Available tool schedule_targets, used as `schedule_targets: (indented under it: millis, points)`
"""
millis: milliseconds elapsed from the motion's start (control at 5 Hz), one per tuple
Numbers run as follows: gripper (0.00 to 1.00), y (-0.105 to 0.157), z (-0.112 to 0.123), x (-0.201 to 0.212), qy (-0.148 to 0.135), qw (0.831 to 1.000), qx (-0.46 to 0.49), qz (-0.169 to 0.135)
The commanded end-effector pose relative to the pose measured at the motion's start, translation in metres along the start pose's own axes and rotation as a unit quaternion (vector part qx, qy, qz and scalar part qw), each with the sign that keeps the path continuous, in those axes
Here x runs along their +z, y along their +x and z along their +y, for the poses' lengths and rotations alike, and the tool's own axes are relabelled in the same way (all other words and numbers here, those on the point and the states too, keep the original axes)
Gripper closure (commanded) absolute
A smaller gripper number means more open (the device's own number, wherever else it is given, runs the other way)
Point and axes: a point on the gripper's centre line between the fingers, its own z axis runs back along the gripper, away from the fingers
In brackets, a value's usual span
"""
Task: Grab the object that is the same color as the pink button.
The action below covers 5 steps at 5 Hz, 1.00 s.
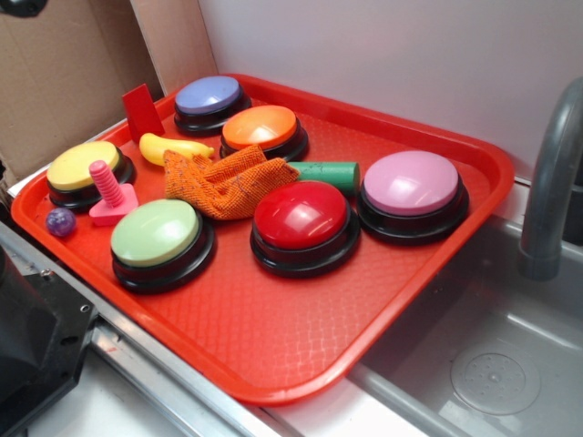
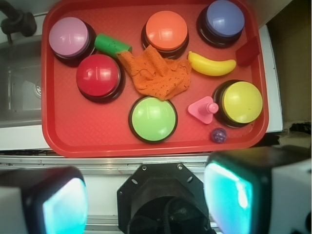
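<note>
Gripper [image 2: 146, 200] spread wide, poised high above the red tray [image 2: 97, 141], well clear of the pink toy bolt [image 2: 204, 109]

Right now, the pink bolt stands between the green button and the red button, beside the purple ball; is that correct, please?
Not quite: the pink bolt stands between the green button and the yellow button, not the red one. The purple ball is beside it. The wrist view shows this.
</note>
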Motion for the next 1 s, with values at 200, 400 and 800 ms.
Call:
schedule_targets:
  millis: [200,400,800]
  points:
    - [0.0,0.002,0.014,-0.01,-0.015,0.997,0.075,0.009]
    - [0.0,0.004,0.033,-0.025,-0.016,0.984,0.175,0.009]
    - [0.0,0.004,0.077,-0.07,0.017,0.93,0.367,-0.007]
